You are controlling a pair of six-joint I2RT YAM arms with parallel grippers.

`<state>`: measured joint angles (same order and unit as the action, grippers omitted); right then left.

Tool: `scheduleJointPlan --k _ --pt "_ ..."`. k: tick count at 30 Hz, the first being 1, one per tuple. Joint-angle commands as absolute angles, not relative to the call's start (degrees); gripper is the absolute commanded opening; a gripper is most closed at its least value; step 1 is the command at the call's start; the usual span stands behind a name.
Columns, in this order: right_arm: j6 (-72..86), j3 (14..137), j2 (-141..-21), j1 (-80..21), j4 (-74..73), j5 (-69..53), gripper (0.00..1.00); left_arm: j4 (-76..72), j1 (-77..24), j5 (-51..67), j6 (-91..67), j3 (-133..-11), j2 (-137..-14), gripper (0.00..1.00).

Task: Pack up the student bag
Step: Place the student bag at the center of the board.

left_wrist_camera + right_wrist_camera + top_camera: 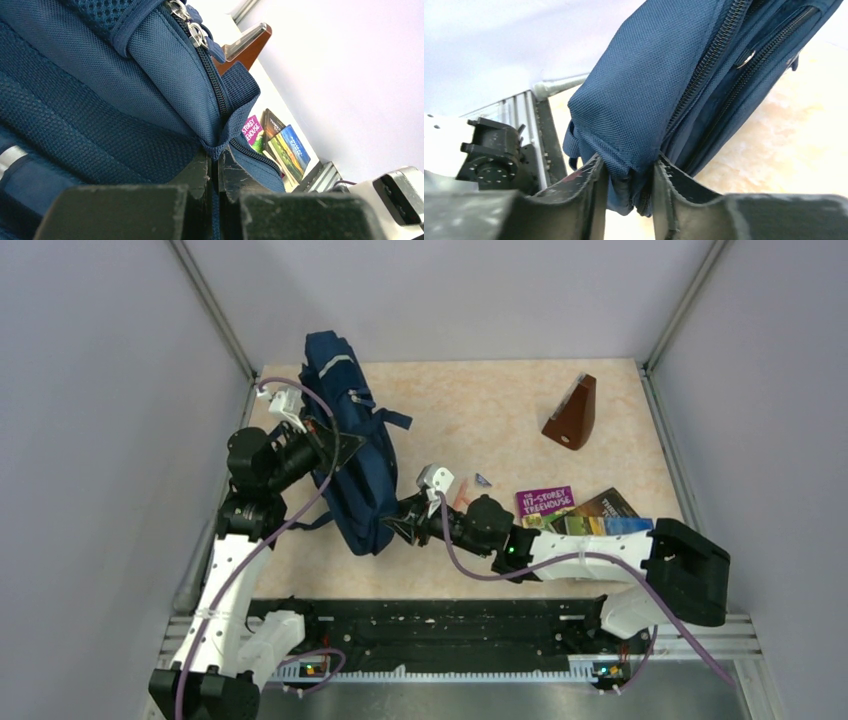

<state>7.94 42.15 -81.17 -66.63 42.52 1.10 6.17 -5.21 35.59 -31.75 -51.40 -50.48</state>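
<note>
Student bag (352, 475): I have it standing on edge, left of centre on the table (480, 420), long axis far-to-near, left gripper (216, 172) pinching its zipper-seam fabric, right gripper (629, 175) pinching its near corner fold (books (575, 512) wait well apart, rightward).

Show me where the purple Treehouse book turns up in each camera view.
Top external: the purple book lies right of centre, well right of the student bag.
Left wrist: purple book right of centre, just past the bag's edge.
Right wrist: not in it.
Shared landmark: the student bag, in all three.
</note>
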Motion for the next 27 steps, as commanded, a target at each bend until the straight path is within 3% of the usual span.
scheduleJointPlan --k 1,3,9,15,18,22,27 --pt "-0.6 46.4 -78.1 -66.3 41.3 10.9 0.18 -10.4 -5.6 45.9 -31.7 -52.9 -47.3 0.00" --pt "-4.6 46.7 -76.1 -66.3 38.9 14.0 0.01 -10.9 -5.6 47.1 -31.5 -52.9 -47.2 0.00" --pt "-18.2 53.9 -73.4 -66.3 24.5 23.0 0.00 -9.7 -5.7 46.0 -29.7 -52.9 -46.2 0.00" --pt "-29.9 56.1 -77.1 -66.3 23.3 30.2 0.00 8.9 -5.6 19.4 -28.3 -52.8 -42.5 0.03" --pt "-32.9 55.1 -80.2 -66.3 26.3 32.2 0.00 16.7 -5.6 8.2 -29.5 -51.1 -39.6 0.20" --pt "-32.0 54.0 -82.7 -66.3 27.9 29.4 0.00 24.2 -5.6 0.9 -29.7 -49.3 -34.1 0.52" --pt "-32.2 50.9 -83.9 -66.4 33.8 27.2 0.00 32.2 -5.6 -11.0 -27.2 -51.8 -27.6 0.67"
